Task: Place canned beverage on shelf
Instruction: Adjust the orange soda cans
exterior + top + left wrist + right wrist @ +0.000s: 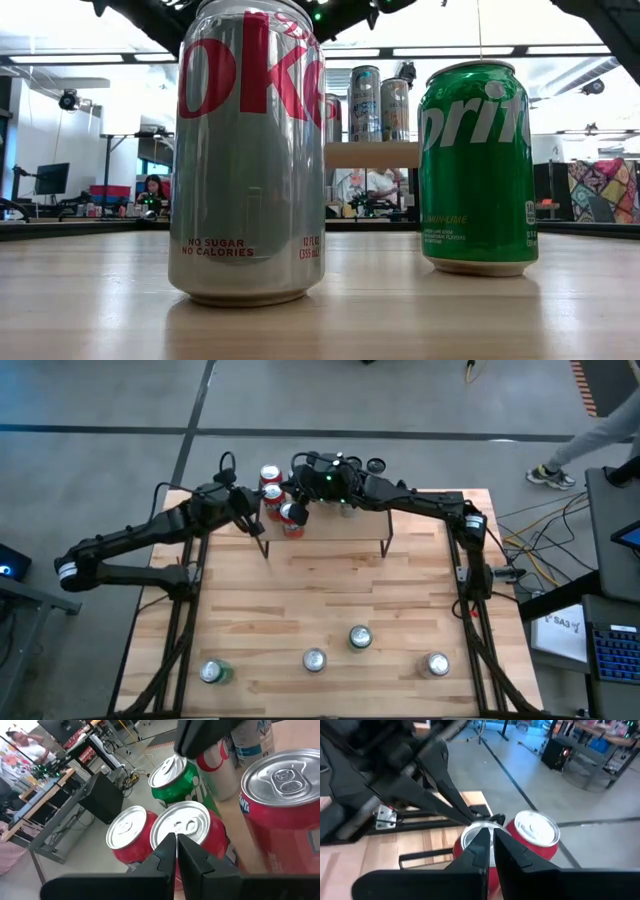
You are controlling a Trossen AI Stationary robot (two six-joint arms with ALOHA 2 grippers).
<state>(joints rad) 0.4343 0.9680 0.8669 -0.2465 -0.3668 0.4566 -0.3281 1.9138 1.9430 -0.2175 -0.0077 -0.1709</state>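
The shelf (330, 525), a light-wood board on thin black legs, stands at the table's far edge. Several cans stand on its left end: red cans (271, 476), (291, 517), a green one (175, 777) and a white one (216, 767). My left gripper (176, 839) is shut, its tips over the top of a red can (186, 822). My right gripper (490, 836) is shut, its tips over the top of a red can (476, 834), beside another red can (536, 831). In the high view both grippers meet over the shelf's left end, the left gripper (250, 512) and the right gripper (300, 495). My left gripper's shut fingertips (167, 845) stand over the red can's silver top (181, 820), slanting down from above; I cannot tell whether they touch it. My right gripper's shut fingertips (481, 840) stand over the silver top (472, 831) of a red can, slanting down; whether they touch it I cannot tell.
Several cans stand upright near the table's near edge: a green one (213, 672), a silver one (315, 659), a green one (360, 637) and a silver one (437, 663). The low view shows a silver Diet Coke can (250, 150) and a Sprite can (477, 165) close up. A person's leg (590, 435) shows beyond the table's far right.
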